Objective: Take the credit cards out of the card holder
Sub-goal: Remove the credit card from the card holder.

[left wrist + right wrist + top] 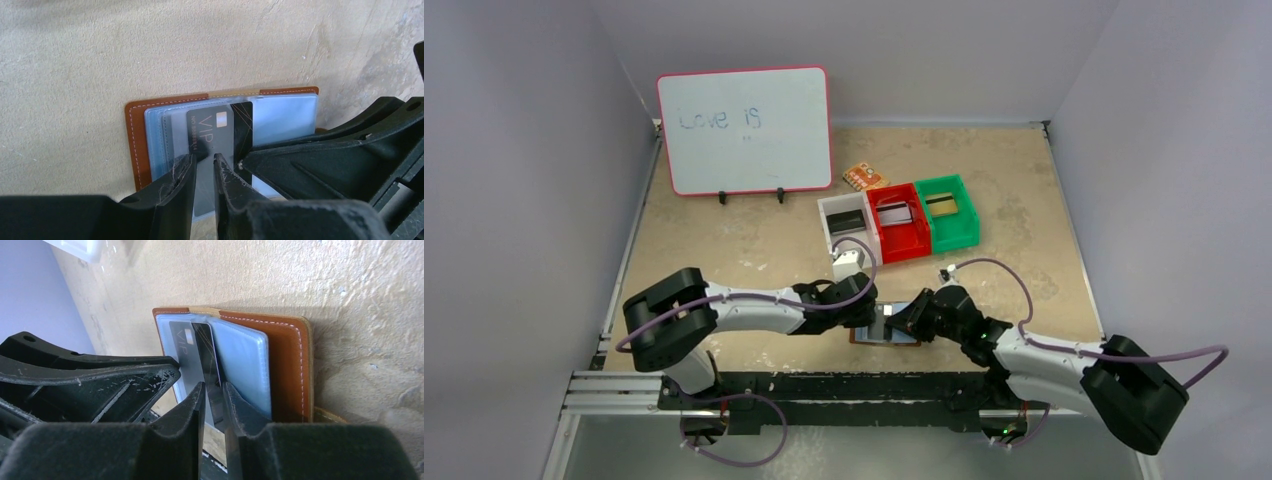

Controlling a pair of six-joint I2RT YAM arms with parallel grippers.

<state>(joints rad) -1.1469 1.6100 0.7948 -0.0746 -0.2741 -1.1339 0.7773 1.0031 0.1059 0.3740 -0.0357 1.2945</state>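
The brown card holder (886, 338) lies open near the table's front edge, between my two grippers. In the left wrist view its brown cover (136, 140) frames pale blue pockets, with a grey VIP card (210, 130) with a black stripe (243, 130) sticking out. My left gripper (204, 162) is almost shut, its tips over the grey card. In the right wrist view my right gripper (213, 390) has its jaws close on either side of the card's black stripe (207, 360), beside the holder's cover (287, 365). From above, the left gripper (867, 318) and right gripper (902, 322) nearly touch.
A white bin (849, 228), red bin (899, 220) and green bin (949, 212) stand in a row behind the holder, each with a card inside. An orange patterned packet (865, 177) and a whiteboard (746, 130) sit farther back. Walls enclose the table.
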